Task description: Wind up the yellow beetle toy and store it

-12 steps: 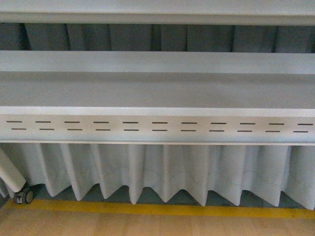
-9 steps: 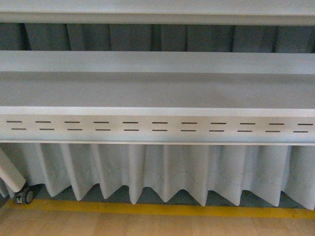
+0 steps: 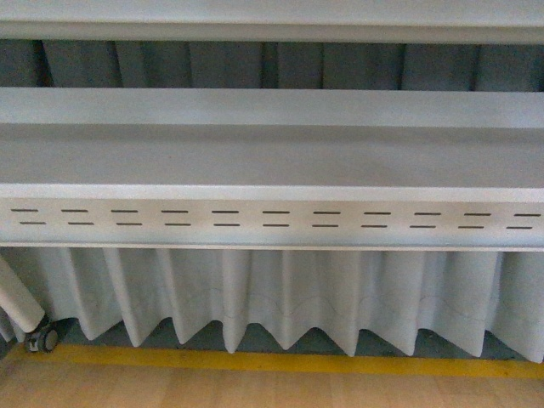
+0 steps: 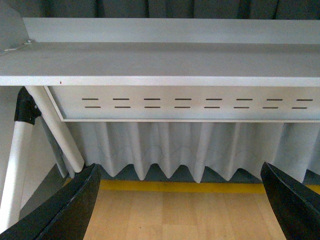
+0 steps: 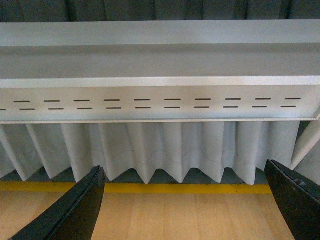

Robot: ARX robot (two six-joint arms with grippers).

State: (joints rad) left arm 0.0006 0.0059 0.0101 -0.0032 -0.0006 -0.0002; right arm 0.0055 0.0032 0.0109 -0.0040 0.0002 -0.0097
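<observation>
- The toy is not in any view. You cannot say from here where it lies, so do not assume a spot.
- The front view shows the table (image 3: 272, 157), its top bare in the part seen. Below the table edge runs the slotted panel (image 3: 272, 219), below that a pleated curtain (image 3: 280, 297), and at its foot a yellow stripe (image 3: 272, 361) on the wood floor (image 3: 255, 387).
- Your left gripper (image 4: 178, 167) hangs in front of the table and lower than its top. Its fingers are spread wide with nothing between them.
- Your right gripper (image 5: 183, 166) is the same: low in front of the table, spread wide, empty.
- Judging by the task alone, expect a small, light wind-up toy with a hard, smooth shell that is likely slippery under the pads.
- It probably rolls on its wheels, so a nudge along its length may send it away from you across the table.
- Take hold across its two flanks, low on the body. A rounded top would likely squeeze out of the grip.
- Close gently, since a thin shell and small axles may crack or bend.
- Winding likely needs the wheels loaded or a key turned, so have one gripper steady the body while the other works.
- First job, in my view: find the toy, probably on the table, before reaching.
</observation>
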